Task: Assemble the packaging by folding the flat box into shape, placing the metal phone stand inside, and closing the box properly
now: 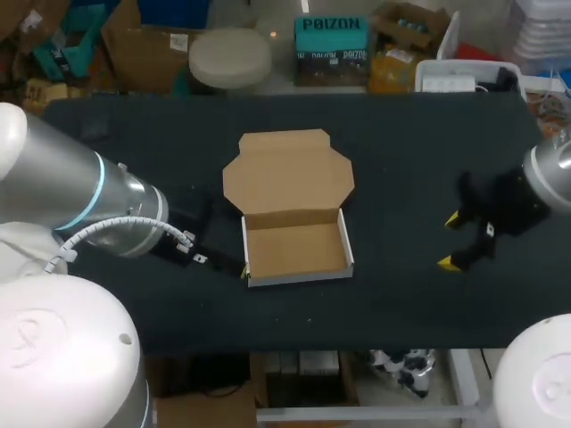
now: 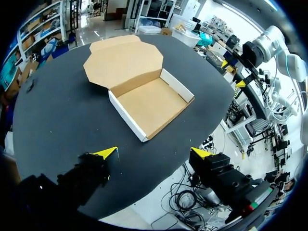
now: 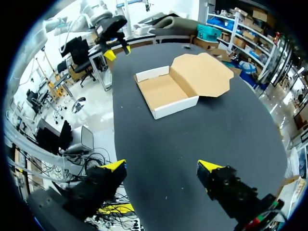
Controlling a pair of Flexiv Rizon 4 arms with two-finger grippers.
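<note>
while its lid lies open, the box [image 1: 294, 248] sits at the middle of the dark bench [image 1: 428, 160]: a shallow tray with four upright walls, white outside and raw brown inside. the lid [image 1: 287, 174], a flat brown panel with clipped corners and a narrower flap at its far edge, is hinged along the tray's far wall and rests on the bench beyond it. the tray is empty, and the metal phone stand shows in none of the views.

my left jaws are released, tips well apart with nothing between them, raised well above the bench near the tray's near-left corner. my right jaws are likewise released and empty, well apart from the box at the right of the bench.

handling, as i judge it: thin card, very light, stiff across its panels but willing to bend only at the creases. it is easily dented by a hard pinch and likely to skate on the smooth bench. the lid is best taken at its far flap or a side edge, while one tray wall is steadied against sliding.
</note>
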